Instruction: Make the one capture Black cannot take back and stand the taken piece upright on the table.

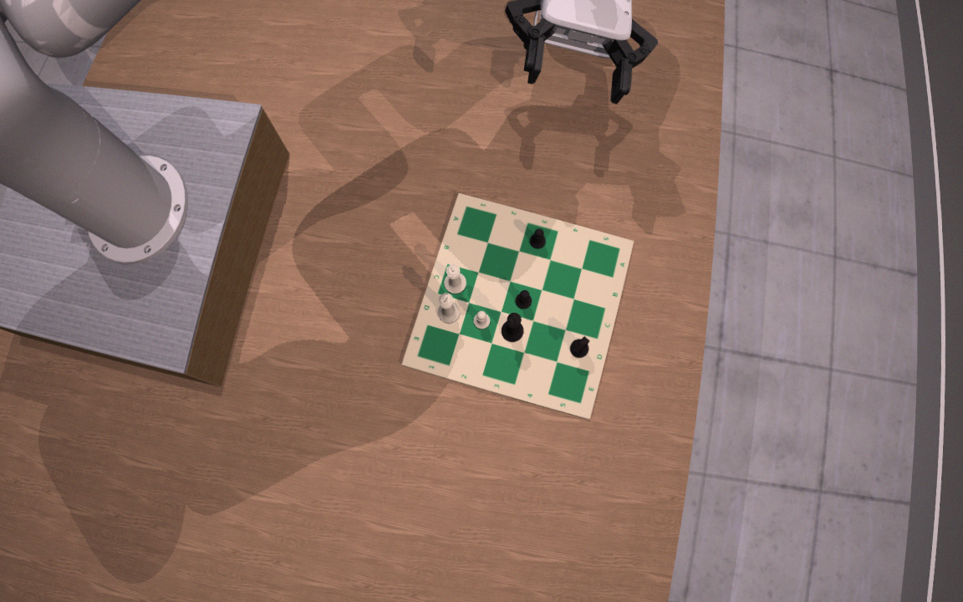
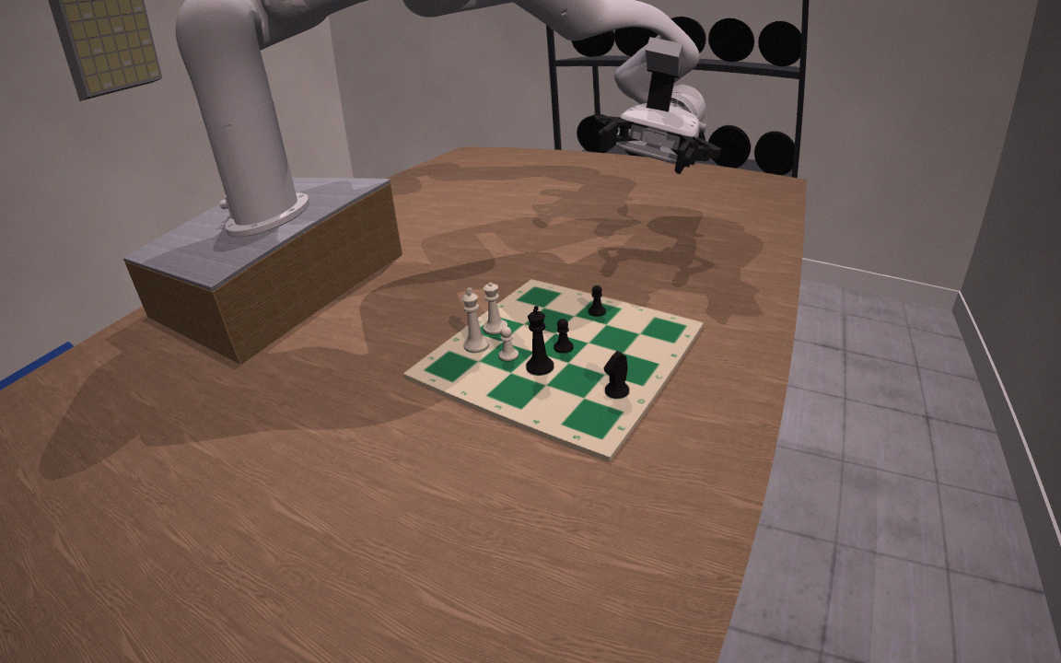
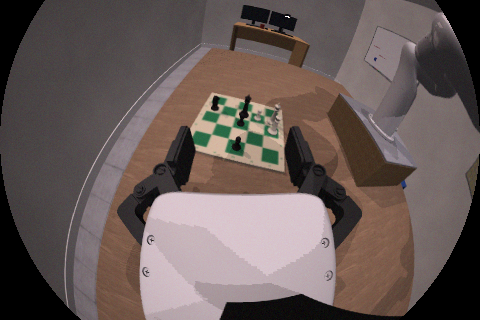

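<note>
Top view: upper frame edge crops the black articulated jaws [image 1: 577, 85] [image 2: 644, 152], released. The green-and-cream square chessboard [image 1: 425, 364] [image 2: 610, 454] [image 3: 282, 169] lies on the brown wooden table [image 1: 545, 508] [image 2: 353, 536] [image 3: 160, 145]. Wrist view: overlapping white pieces are indistinct.

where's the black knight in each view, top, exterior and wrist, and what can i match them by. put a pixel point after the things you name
Top: black knight [image 1: 579, 347] [image 2: 616, 375] [image 3: 215, 103], right of centre, on the board's right side.
Exterior: right of centre, near the board's right edge.
Wrist: left of centre, near the board's far left corner.
Shared landmark: the green-and-cream board [image 1: 599, 380] [image 2: 610, 452] [image 3: 283, 169].
</note>
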`<state>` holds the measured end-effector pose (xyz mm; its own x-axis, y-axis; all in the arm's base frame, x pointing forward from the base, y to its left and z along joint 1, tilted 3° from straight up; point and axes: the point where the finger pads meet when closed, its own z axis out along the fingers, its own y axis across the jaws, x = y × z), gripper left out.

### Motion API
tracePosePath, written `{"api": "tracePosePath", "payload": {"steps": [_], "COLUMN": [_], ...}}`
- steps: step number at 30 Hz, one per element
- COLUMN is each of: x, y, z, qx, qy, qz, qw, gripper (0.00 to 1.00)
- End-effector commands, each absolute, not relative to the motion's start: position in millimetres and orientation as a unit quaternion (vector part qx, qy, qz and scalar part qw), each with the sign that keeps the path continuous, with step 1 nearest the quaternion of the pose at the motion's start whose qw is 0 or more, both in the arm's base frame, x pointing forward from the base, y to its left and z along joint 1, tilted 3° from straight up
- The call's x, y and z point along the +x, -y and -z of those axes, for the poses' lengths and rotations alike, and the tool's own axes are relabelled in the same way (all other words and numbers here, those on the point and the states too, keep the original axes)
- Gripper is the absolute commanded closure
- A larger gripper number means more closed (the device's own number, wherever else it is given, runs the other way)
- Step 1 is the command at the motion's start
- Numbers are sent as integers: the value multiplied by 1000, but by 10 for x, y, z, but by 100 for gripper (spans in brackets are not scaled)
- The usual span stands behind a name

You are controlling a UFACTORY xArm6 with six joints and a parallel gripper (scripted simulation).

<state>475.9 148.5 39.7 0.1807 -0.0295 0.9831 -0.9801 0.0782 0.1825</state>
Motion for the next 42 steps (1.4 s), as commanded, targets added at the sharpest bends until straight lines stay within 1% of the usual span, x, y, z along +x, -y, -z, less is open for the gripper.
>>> {"api": "tracePosePath", "payload": {"steps": [1,6,11,14,15,18,19,22,23,26,27,29,30,35,36,38,39,42], "x": [4766,4797,4888,4888,4894,4894,4891,4891,4878,4878,4856,4856,4826,4826,4790,4790,4752,4752], "y": [-1497,-1435,-1166,-1166,-1095,-1095,-1024,-1024,-955,-955,-892,-892,-836,-836,-787,-787,-745,-745], "z": [-466,-393,-235,-235,-192,-192,-151,-151,-112,-112,-80,-80,-55,-55,-41,-41,-38,-38], "qx": [536,539,575,575,582,582,588,588,592,592,592,592,589,589,583,583,571,571], "qy": [477,488,543,543,562,562,584,584,609,609,636,636,666,666,696,696,727,727], "qz": [-429,-415,-354,-354,-334,-334,-313,-313,-289,-289,-265,-265,-240,-240,-214,-214,-189,-189], "qw": [549,547,500,500,483,483,464,464,442,442,417,417,390,390,361,361,329,329], "gripper": [0,0,0,0,0,0,0,0,0,0,0,0,0,0,0,0,0,0]}}
